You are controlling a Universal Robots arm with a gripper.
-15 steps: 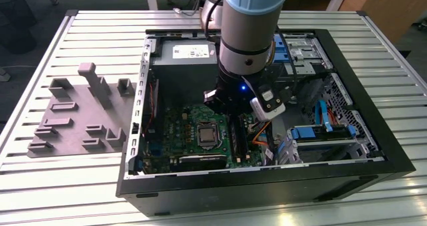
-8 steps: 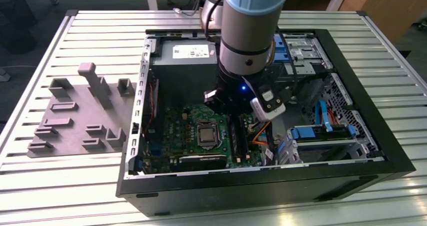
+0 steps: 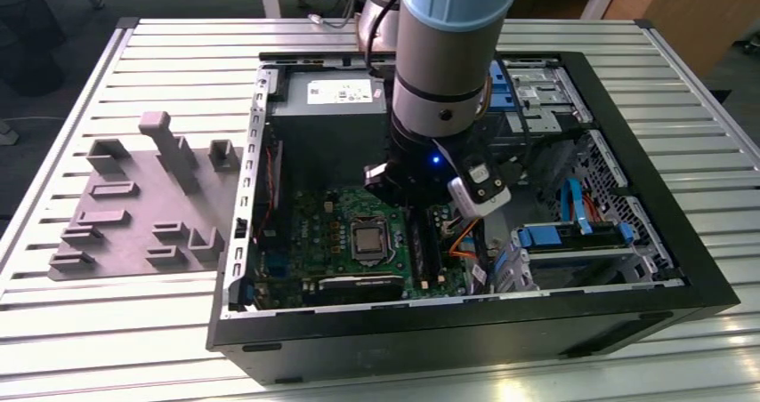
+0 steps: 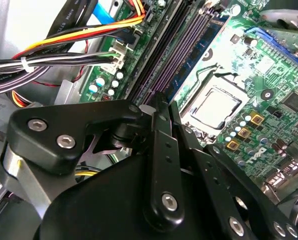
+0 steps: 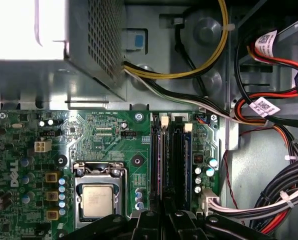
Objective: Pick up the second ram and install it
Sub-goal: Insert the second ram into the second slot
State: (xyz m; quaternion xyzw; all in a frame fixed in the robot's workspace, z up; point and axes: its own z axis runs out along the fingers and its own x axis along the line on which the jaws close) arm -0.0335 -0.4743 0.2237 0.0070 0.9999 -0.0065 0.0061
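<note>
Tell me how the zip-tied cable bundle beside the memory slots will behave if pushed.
The cable bundle would probably flex aside: it curves loosely. The zip tie likely makes its wires shift together. Plugged into a white connector, it may spring back.

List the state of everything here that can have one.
Computer case: lying on its side, side panel off, interior exposed.
Processor: seated in its socket, bare, no cooler on it.
White cable connector: plugged into the motherboard.
Memory slots: under the claw; at least one is filled.
Claw: lowered inside the case, just above the slots.
</note>
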